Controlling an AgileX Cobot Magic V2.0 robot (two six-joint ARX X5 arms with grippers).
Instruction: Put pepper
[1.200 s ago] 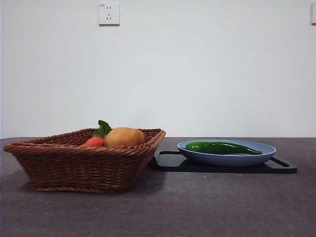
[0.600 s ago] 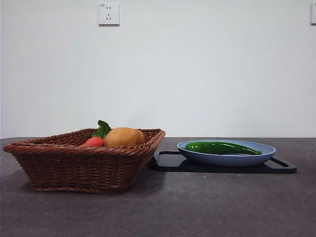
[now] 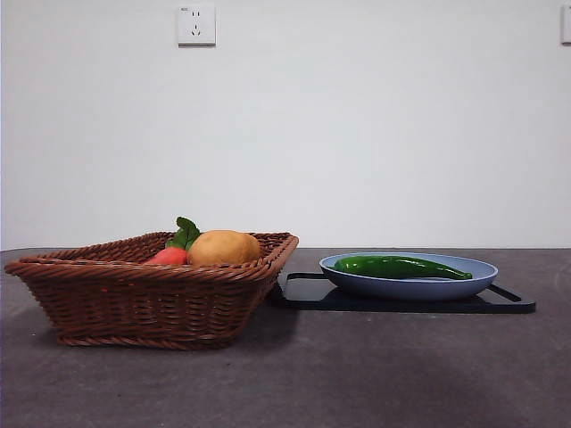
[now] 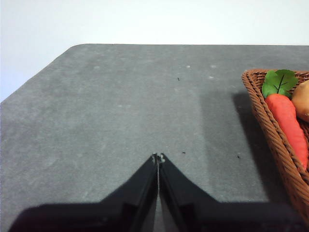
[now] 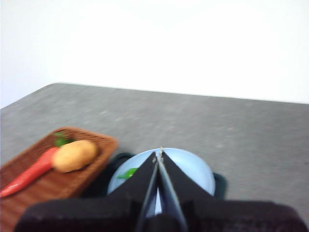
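With our right gripper (image 5: 159, 153) clenched empty still short of the long glossy dark-green pepper (image 3: 401, 267) (barely visible below), we must open and descend.

No legible text anywhere.

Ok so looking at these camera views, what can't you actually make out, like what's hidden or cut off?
- Pepper: in the right wrist view the right claw covers all but a green sliver.
- Basket: its inside floor is hidden by its wall in the front view; the left wrist view cuts it at the edge.
- Carrot: mostly behind the basket rim in the front view.
- Right wrist view: blurred.
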